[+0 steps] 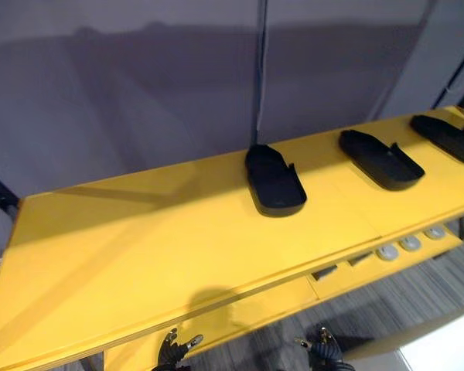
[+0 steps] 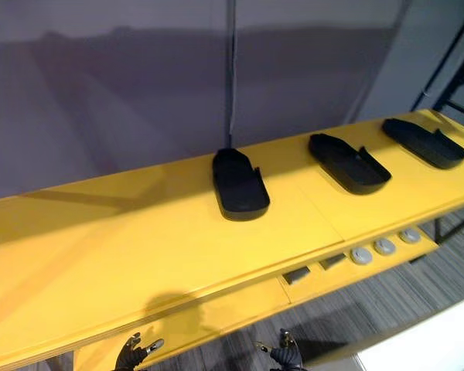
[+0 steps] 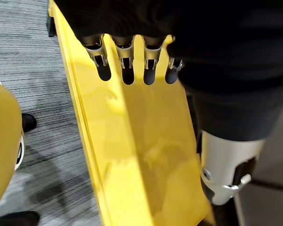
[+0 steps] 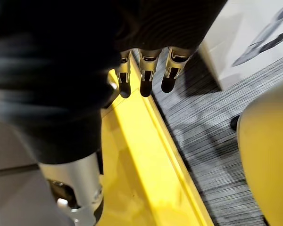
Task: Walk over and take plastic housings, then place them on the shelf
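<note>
Three black plastic housings lie on the yellow table top [image 1: 139, 247]: one in the middle [image 1: 274, 182], one further right [image 1: 380, 158], and one at the far right end [image 1: 448, 137]. All rest open side up near the back edge. My left hand [image 1: 174, 349] and right hand [image 1: 322, 348] hang low in front of the table's near edge, well short of the housings. In the left wrist view the left hand's fingers [image 3: 127, 70] are straight and hold nothing. The right hand's fingers [image 4: 146, 75] are likewise straight and bare.
A grey wall stands right behind the table. Under the top, a lower yellow shelf [image 1: 240, 313] carries round grey discs [image 1: 410, 244] and small dark parts [image 1: 325, 272]. A white box [image 1: 441, 348] sits on the grey carpet at the lower right.
</note>
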Tool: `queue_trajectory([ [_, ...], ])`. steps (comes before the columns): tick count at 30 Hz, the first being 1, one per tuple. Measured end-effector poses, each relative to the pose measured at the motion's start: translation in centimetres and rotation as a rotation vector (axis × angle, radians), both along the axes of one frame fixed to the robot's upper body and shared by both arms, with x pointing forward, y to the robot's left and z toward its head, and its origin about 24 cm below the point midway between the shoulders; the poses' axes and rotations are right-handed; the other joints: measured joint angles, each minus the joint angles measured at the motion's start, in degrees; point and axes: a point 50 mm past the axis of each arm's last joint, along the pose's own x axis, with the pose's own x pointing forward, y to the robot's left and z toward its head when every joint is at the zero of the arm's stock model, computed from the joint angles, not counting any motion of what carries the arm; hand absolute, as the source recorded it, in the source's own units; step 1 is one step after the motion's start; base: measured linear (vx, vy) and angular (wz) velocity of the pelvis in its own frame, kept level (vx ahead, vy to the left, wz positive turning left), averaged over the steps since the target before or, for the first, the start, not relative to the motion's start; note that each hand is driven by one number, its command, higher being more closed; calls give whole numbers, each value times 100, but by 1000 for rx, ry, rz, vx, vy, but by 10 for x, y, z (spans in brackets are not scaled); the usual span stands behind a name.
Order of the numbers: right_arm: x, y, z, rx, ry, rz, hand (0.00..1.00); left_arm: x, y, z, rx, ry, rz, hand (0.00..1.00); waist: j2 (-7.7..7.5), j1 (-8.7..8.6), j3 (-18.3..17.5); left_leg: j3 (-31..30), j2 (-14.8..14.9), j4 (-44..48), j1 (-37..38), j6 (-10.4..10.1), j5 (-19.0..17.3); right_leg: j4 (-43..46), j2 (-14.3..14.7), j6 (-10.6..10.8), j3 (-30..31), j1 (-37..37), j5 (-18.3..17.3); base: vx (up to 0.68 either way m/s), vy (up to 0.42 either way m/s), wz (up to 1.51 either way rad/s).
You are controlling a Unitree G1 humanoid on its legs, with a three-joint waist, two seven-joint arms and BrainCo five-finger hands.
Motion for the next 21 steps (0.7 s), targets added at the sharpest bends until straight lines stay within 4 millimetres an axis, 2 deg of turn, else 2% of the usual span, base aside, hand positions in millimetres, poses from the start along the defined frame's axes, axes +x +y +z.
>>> queue_trajectory([
  [2,8,3,3,3,-23,12,0,10,2,3,8,-27,-9,0,-57,-21,86,263,122,146,-240,19,-23,-166,67,-3,-56,-256,365,-143,-7,-75],
  [3,7,2,3,0,-19,9,0,22,0,7,8,-54,-21,0,-67,-29,145,414,194,180,-407,76,16,-37,65,-126,-318,-438,336,-170,-28,-46],
  [4,6,2,2,0,-15,8,0,25,0,8,7,-60,-24,0,-73,-25,149,456,222,185,-423,79,34,368,26,-216,-580,-564,122,-164,-51,-44],
  [5,1,-1,1,-6,-3,2,0,29,-1,9,10,-71,-31,0,-73,-38,147,528,305,190,-393,60,65,1146,-57,-328,-1054,-657,-310,-69,-76,-26],
  [6,-6,-3,-2,-9,19,-6,0,30,-1,10,18,-72,-41,0,-90,-41,137,555,351,206,-370,28,87,1572,-153,-292,-1319,-604,-583,-43,-88,-24],
  [7,-12,-3,-5,-7,43,-13,0,31,0,10,24,-72,-46,0,-176,-46,102,588,341,294,-385,10,90,1806,-329,-232,-1529,-532,-759,-3,-118,-31],
  [8,-15,-4,-8,-8,67,-8,0,33,3,10,30,-71,-48,0,-354,-39,75,649,247,469,-493,6,51,1771,-377,-196,-1699,-661,-846,-62,-48,-63],
  [9,-9,-10,-8,-32,68,16,0,35,0,9,20,-62,-55,0,-356,-55,88,477,-35,355,-660,10,-17,1476,-359,-307,-1601,-769,-764,-87,5,-77],
  [10,-2,-12,-8,-42,66,32,0,34,-1,9,15,-57,-55,0,-336,-62,67,306,-315,81,-714,53,14,931,-269,-330,-1406,-679,-663,-125,85,-145],
  [11,9,-28,-5,-87,68,37,0,34,-11,7,-17,-53,-46,0,87,89,39,323,-319,-502,-727,569,390,485,53,-335,-1632,-561,-340,-72,73,-170],
  [12,16,-23,-4,-78,61,40,0,36,-4,9,4,-64,-37,0,-132,120,60,763,-370,-564,-687,583,558,1127,-268,-351,-2025,-622,-652,-83,-12,-205],
  [13,24,-18,-3,-72,45,50,0,36,5,10,28,-55,-43,0,-286,131,64,1102,-375,-549,-682,586,550,966,-443,-169,-2042,-368,-866,-84,-65,-146],
  [14,29,-17,-1,-72,33,54,0,37,8,10,38,-55,-48,0,-351,121,82,1245,-362,-522,-674,585,548,727,-465,-158,-2019,-253,-876,-156,-144,-118],
  [15,35,-22,3,-93,13,56,0,38,9,9,40,-44,-54,0,-289,65,126,1414,-245,-450,-628,550,552,346,-313,-228,-1860,-147,-658,-180,-136,-105],
  [16,32,-28,2,-115,24,57,0,36,6,7,33,-38,-57,0,-179,8,115,1583,-154,-404,-512,499,531,-57,-122,-284,-1649,40,-411,-169,-130,-102],
  [17,30,-29,2,-120,31,58,0,32,5,6,29,-30,-55,0,-179,0,113,1706,-96,-403,-449,472,527,-207,-24,-309,-1536,105,-309,-105,-118,-99],
  [18,30,-30,2,-122,30,59,0,28,4,4,27,-18,-53,0,-83,-3,55,1903,28,-401,-372,434,539,-394,36,-346,-1403,146,-246,-66,-121,-107],
  [19,30,-30,2,-123,30,59,0,24,3,3,24,-12,-52,0,-71,-13,61,2240,155,-360,-315,401,545,-338,-36,-478,-1801,87,-358,-50,-143,-136],
  [20,30,-28,1,-120,31,63,0,22,4,2,24,-6,-52,0,-73,9,53,2527,273,-320,-286,348,543,-121,-206,-534,-2455,2,-349,-21,-113,-123],
  [21,29,-27,1,-119,33,64,0,20,5,1,27,2,-51,0,-90,13,49,2606,319,-297,-272,314,550,-35,-302,-550,-2739,-51,-333,5,-101,-97],
])
